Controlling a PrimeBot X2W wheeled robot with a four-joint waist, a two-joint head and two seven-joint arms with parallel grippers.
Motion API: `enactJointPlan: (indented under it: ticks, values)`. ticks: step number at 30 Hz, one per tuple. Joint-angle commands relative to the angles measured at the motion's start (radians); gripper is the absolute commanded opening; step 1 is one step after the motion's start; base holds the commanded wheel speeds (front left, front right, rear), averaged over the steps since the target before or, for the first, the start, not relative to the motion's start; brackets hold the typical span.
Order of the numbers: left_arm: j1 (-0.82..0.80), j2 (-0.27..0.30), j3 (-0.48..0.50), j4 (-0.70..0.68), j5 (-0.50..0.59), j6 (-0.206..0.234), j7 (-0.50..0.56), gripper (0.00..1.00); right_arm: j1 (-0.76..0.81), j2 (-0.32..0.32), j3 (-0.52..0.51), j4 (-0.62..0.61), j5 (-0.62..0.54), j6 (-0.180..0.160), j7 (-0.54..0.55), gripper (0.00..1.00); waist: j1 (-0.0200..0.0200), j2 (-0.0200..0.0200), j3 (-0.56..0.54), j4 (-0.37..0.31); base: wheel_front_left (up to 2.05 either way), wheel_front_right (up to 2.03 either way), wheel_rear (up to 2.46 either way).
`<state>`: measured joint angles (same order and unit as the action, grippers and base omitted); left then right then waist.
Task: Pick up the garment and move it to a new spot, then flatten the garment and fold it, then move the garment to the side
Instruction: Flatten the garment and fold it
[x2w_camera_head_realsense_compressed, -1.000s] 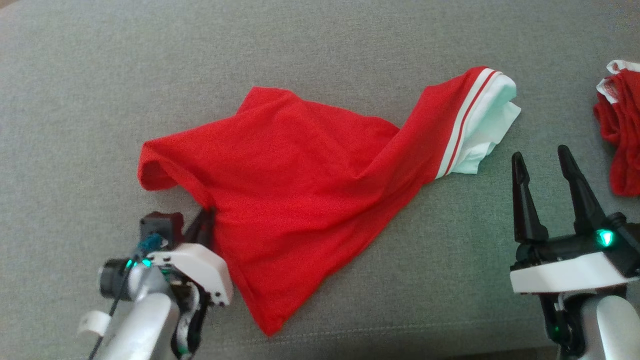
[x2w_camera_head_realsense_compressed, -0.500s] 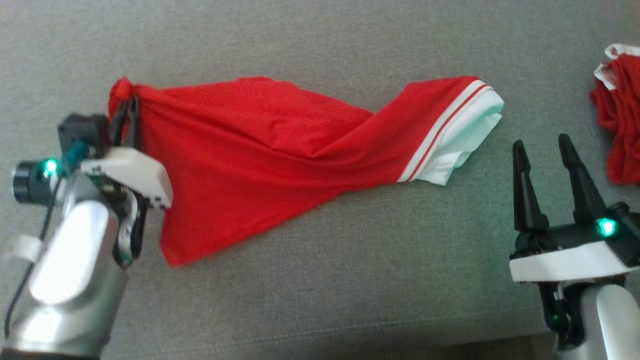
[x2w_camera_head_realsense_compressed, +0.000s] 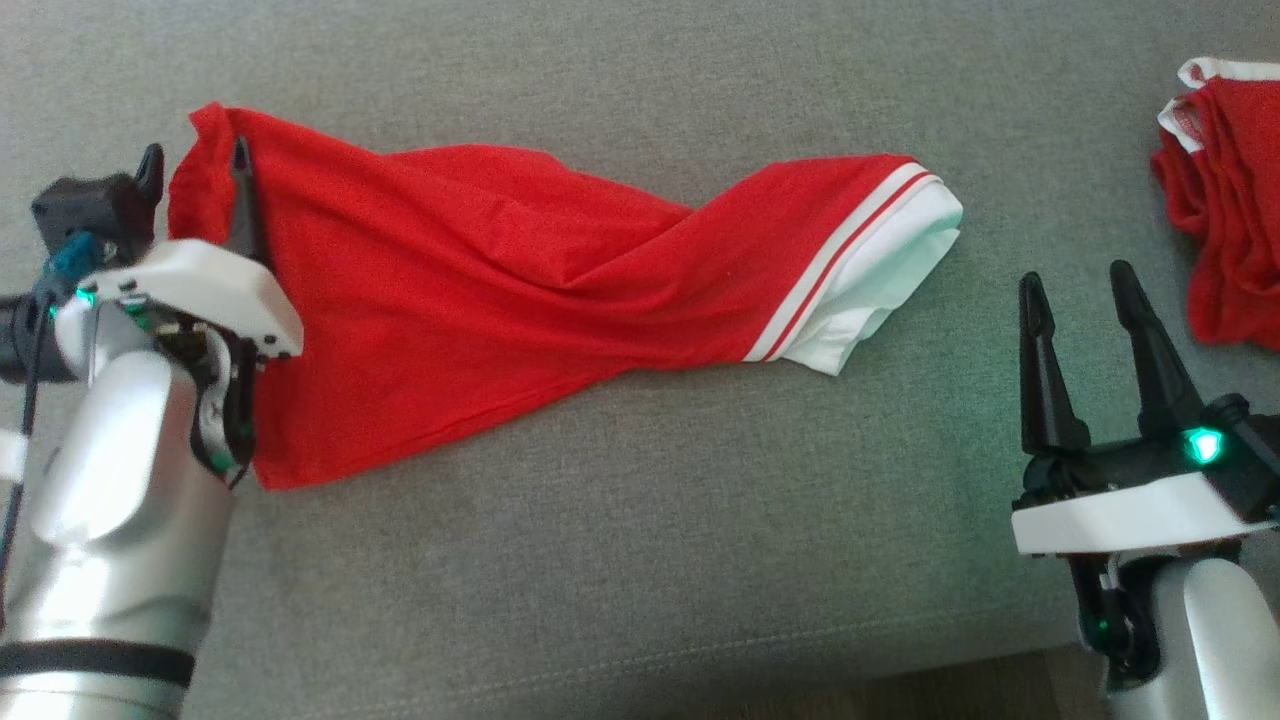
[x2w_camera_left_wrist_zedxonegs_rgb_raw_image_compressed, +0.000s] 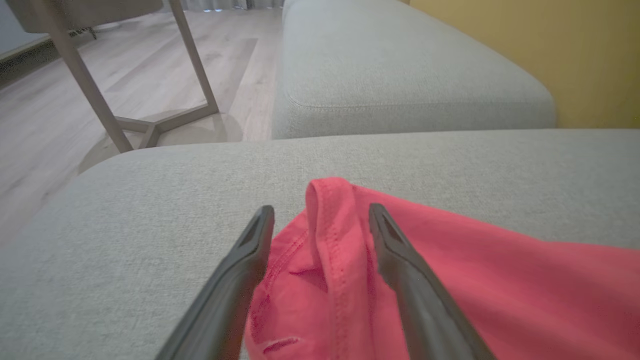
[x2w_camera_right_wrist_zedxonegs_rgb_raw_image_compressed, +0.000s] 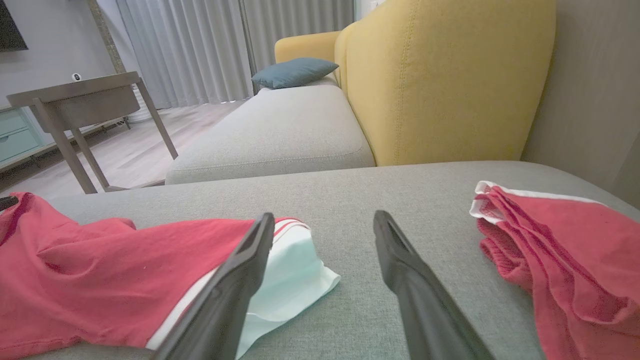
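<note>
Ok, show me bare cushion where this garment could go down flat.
Widest bare grey cushion lies along the near edge, below the red garment. Another strip runs above it. Crowded at right: right claw and second red garment.

Soft red knit garment: solid red body. The right end carries a white stripe, a thin red stripe, then a broad white band.
Grey woven-fabric sofa cushion: plain heathered grey.
Crumpled red cloth garment with white trim, far right: red with white edging.
Left gripper and right gripper: black fingers, white housing, green light.
Yellow upholstered sofa backrest: plain mustard.
</note>
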<state>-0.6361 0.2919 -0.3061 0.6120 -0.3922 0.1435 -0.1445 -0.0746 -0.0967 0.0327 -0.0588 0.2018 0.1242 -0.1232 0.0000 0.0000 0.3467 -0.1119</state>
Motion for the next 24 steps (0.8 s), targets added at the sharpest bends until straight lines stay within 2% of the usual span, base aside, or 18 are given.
enactJointPlan:
  ticks: [1,6,12,19,24]
  values:
    - [-0.005,0.029,0.046,-0.029,-0.005,0.012,-0.029,1.00,-0.015,-0.002,0.019,-0.033,-0.009,0.007,-0.005,1.00,0.0000,0.0000,-0.008,0.005,0.00,0.00,0.00]
    - [0.087,0.000,0.077,-0.105,-0.014,0.056,-0.099,1.00,-0.009,-0.012,0.014,-0.043,-0.032,0.007,0.006,1.00,0.0000,0.0000,-0.038,0.031,0.00,0.00,0.00]
    - [0.251,-0.014,0.096,-0.301,0.036,0.120,-0.116,1.00,0.006,-0.021,0.015,-0.061,-0.055,0.007,0.033,1.00,0.0000,0.0000,-0.086,0.063,0.00,0.00,0.00]
    - [0.477,-0.033,0.073,-0.522,0.103,0.159,-0.117,1.00,0.046,-0.023,0.020,-0.072,-0.063,0.007,0.066,1.00,0.0000,0.0000,-0.152,0.083,0.00,0.00,0.00]
    - [0.561,-0.041,0.050,-0.580,0.115,0.175,-0.117,1.00,0.079,-0.021,0.017,-0.081,-0.062,0.007,0.078,1.00,0.0000,0.0000,-0.180,0.091,0.00,0.00,0.00]
